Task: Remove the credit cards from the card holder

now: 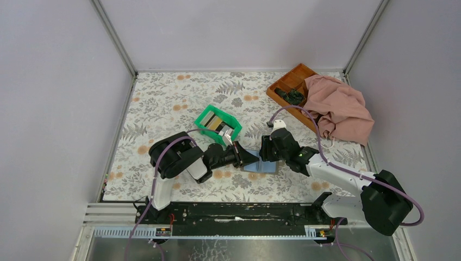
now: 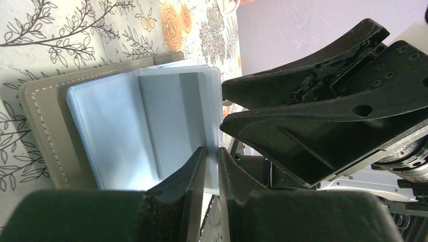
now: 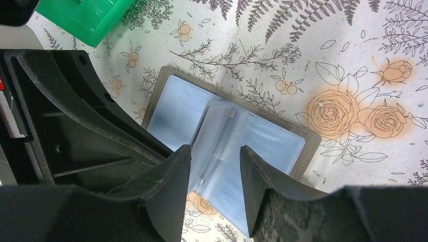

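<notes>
On the flowered surface (image 1: 174,98), near its middle, the flat pale blue-grey folding card holder (image 3: 169,108) lies open. The left hand (image 2: 212,164) is clamped on the edge of one clear sleeve (image 2: 197,111); the right hand (image 3: 216,154), spread apart, straddles the raised sleeves. This seems to be the searching step: the next move needs a credit card's edge to pinch.

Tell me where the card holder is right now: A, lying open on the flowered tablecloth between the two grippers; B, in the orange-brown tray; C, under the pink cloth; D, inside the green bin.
A: the card holder lies open on the flowered tablecloth, between the left gripper and the right gripper.
</notes>
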Robot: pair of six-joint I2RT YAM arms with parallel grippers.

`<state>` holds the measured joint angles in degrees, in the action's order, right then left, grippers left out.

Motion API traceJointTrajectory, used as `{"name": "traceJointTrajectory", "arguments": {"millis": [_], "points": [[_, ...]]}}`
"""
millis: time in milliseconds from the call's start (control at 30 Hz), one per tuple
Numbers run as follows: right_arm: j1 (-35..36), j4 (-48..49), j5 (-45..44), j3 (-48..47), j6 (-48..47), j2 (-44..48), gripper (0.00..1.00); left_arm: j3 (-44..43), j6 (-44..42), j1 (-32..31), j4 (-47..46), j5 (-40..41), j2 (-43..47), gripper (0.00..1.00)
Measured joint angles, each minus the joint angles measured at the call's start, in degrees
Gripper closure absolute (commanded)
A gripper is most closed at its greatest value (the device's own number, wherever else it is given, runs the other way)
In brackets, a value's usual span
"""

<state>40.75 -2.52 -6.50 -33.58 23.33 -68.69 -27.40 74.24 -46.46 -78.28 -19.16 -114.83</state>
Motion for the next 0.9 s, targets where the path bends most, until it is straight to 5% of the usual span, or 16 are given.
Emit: {"name": "traceJointTrajectory", "arguments": {"millis": [900], "points": [[-0.07, 0.22, 0.04, 0.00, -0.46, -0.59, 0.52, 0.83, 0.85, 0.00, -2.23, 0.04, -0.85, 0.80]]}}
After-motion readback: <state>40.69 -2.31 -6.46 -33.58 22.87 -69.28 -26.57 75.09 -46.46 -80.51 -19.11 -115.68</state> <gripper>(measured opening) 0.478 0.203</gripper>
